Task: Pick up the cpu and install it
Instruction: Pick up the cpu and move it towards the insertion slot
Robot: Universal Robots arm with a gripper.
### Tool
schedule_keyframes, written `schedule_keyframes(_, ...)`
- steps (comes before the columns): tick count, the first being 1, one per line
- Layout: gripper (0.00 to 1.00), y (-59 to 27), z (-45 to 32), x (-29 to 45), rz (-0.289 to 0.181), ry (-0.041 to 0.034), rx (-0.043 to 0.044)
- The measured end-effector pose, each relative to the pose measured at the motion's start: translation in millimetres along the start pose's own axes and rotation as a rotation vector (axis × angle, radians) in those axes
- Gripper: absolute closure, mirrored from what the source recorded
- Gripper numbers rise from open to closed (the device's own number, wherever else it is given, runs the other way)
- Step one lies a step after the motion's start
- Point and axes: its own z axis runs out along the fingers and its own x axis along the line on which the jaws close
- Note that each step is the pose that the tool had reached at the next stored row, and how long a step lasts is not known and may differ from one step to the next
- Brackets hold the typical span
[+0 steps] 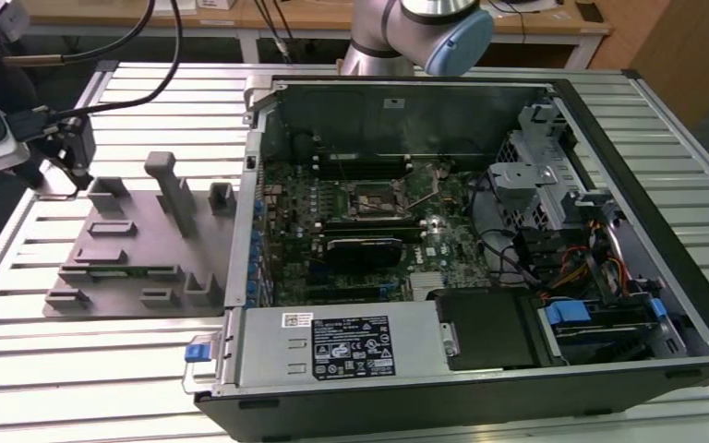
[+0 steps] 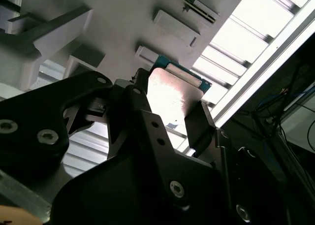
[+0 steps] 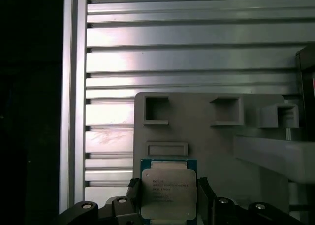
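Note:
The cpu (image 3: 168,193), a silvery square chip on a green rim, sits between the two black fingers of my gripper (image 3: 168,185). The fingers press on its two opposite edges. In the second wrist view the cpu (image 2: 172,92) shines between the same fingers of the gripper (image 2: 167,102), well off the grey holder tray (image 2: 123,18). In the exterior view my gripper (image 1: 75,173) hangs at the far corner of the holder tray (image 1: 133,277), on the exterior view's left. The motherboard's square socket (image 1: 373,197) lies open inside the computer case (image 1: 650,166).
The open computer case takes up the middle and the exterior view's right, with a power supply (image 1: 330,346) along its near side. Upright grey posts (image 1: 170,189) stand on the tray. The slatted metal table (image 1: 84,369) runs under everything. The arm's base (image 1: 416,37) is behind the case.

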Motion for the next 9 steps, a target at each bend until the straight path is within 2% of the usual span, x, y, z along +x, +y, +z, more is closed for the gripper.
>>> schedule_keyframes(9,0.46,0.8,-7.8,0.1,0.000,0.0000,0.0000)
